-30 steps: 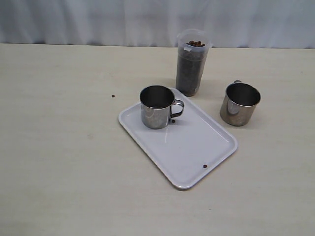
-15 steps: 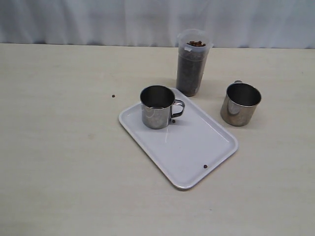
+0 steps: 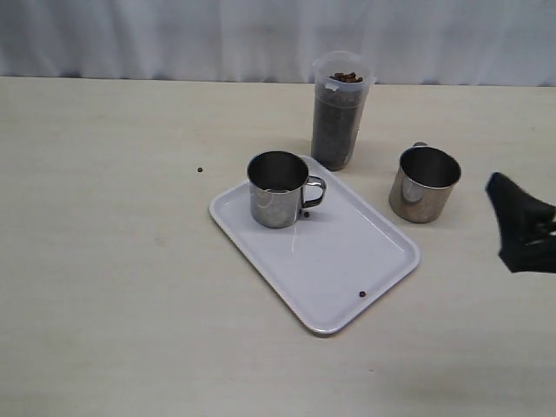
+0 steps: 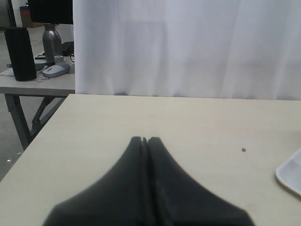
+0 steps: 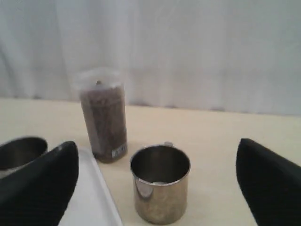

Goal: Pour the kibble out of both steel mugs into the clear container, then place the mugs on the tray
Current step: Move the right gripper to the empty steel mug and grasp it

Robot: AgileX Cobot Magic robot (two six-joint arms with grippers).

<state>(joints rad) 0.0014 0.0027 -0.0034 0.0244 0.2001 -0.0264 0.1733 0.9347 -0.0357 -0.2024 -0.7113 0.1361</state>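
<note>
One steel mug (image 3: 279, 188) stands upright on the white tray (image 3: 347, 261), handle to the right. The other steel mug (image 3: 424, 183) (image 5: 160, 182) stands on the table to the right of the tray, and looks empty. The clear container (image 3: 340, 110) (image 5: 104, 115), full of kibble (image 3: 346, 77), stands behind the tray. My right gripper (image 3: 519, 221) (image 5: 157, 181) is open at the right edge, its fingers wide on either side of the second mug, short of it. My left gripper (image 4: 146, 140) is shut on nothing, out of the exterior view.
Loose kibble pellets lie on the tray (image 3: 361, 294), beside the first mug (image 3: 306, 214) and on the table to the left (image 3: 200, 170) (image 4: 243, 150). A white curtain runs behind the table. The tray's corner (image 4: 290, 173) shows in the left wrist view.
My right gripper has come into the exterior view at the right edge, toward the mug off the tray. Mugs, container and tray have not moved.
</note>
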